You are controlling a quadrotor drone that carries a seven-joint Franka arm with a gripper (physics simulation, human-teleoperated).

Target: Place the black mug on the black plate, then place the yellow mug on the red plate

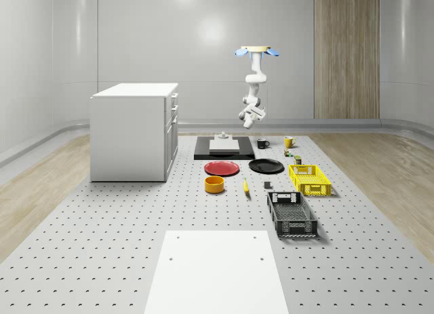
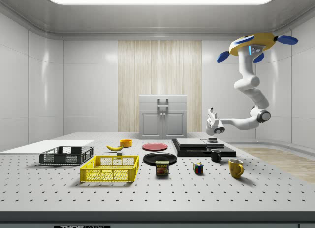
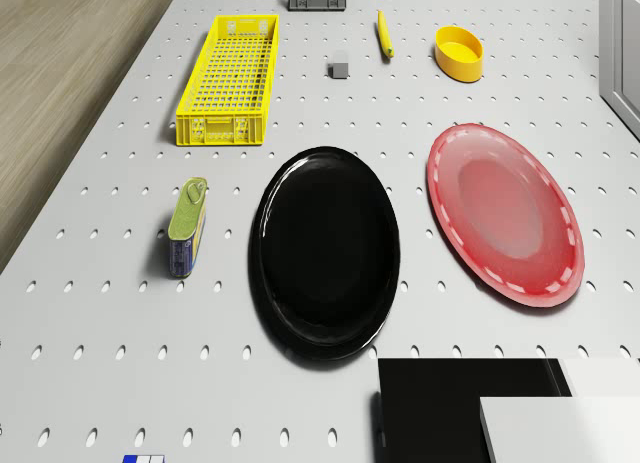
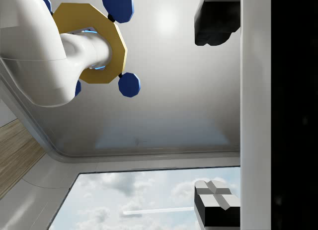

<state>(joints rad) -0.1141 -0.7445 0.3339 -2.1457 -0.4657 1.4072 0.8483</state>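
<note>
Clock directions refer to the whole-scene view, with 12 o'clock toward the far wall.

1. Pincer: suspended in the air on the bent arm and tilted upward. In the wrist view the two fingers stand well apart with nothing between them.
2. Drone: hovers at 12 o'clock of the pincer, high over the far end of the table.
3. Black slab: lies on the table below the pincer at about 7 o'clock and carries a white block.
4. Black mug: stands upright on the table just beside the slab's 3 o'clock edge, below the pincer and apart from it.
5. Yellow mug: stands upright on the table at 3 o'clock of the black mug, near it.
6. Black plate: lies bare at 6 o'clock of the black mug.
7. Red plate: lies bare at 9 o'clock of the black plate, just beside it.
8. Can: stands upright near the black plate, on the side away from the red plate.
9. Yellow crate: sits at 4 o'clock of the black plate; a black crate sits at 6 o'clock of it.
10. Yellow bowl and banana: placed at 6 o'clock of the red plate.
11. White cabinet: stands at 9 o'clock of the slab.
</note>
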